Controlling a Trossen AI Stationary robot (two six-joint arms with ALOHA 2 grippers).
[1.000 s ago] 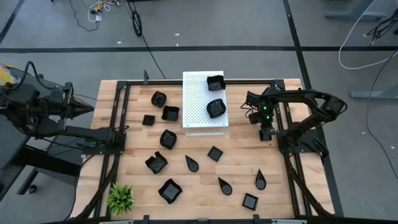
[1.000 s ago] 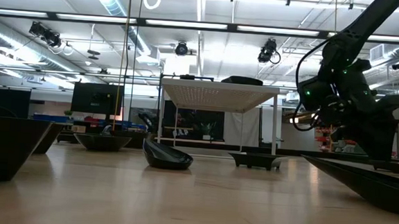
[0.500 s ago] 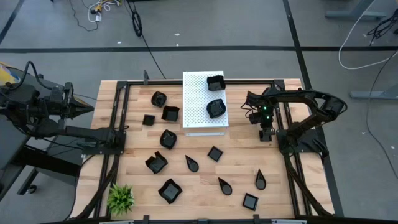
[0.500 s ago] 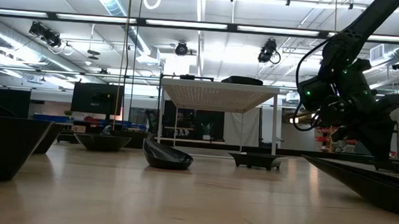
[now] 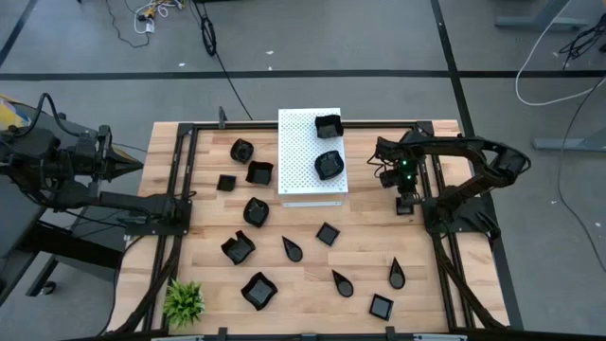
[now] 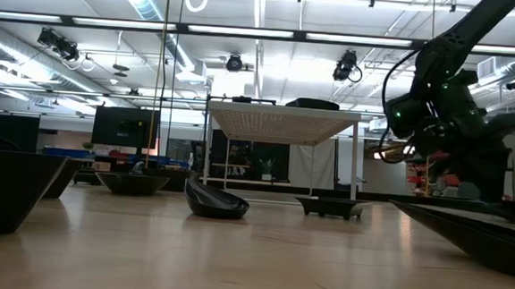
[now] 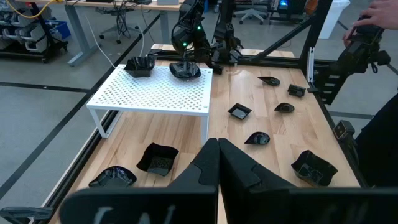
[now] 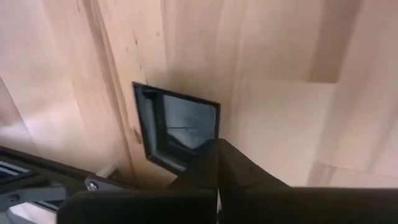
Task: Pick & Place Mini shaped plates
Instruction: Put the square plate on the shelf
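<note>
High view: the right claw [image 5: 405,197] is seen low over the right part of the surface [image 5: 365,260], just right of the white board [image 5: 298,156], while the left claw [image 5: 133,163] is parked off the left edge, its fingers pressed together. In the right wrist view the right claw [image 8: 217,146] is shown with its fingers pressed together, their tips at the edge of a square plate [image 8: 180,124] that lies flat on the wood, hollow side up. Whether the thin rim is pinched between them cannot be told. The step in hand is judged to be the pick of this plate. Next, a straight lift would be called for, with a check that the plate comes up, and then a carry left to the board, where two plates [image 5: 328,125] [image 5: 329,165] are already set. The remaining plates [image 5: 258,290] are scattered over the left and near parts of the surface. No long axis is offered by the square plate; its sides are set slightly askew to the wood grain.
</note>
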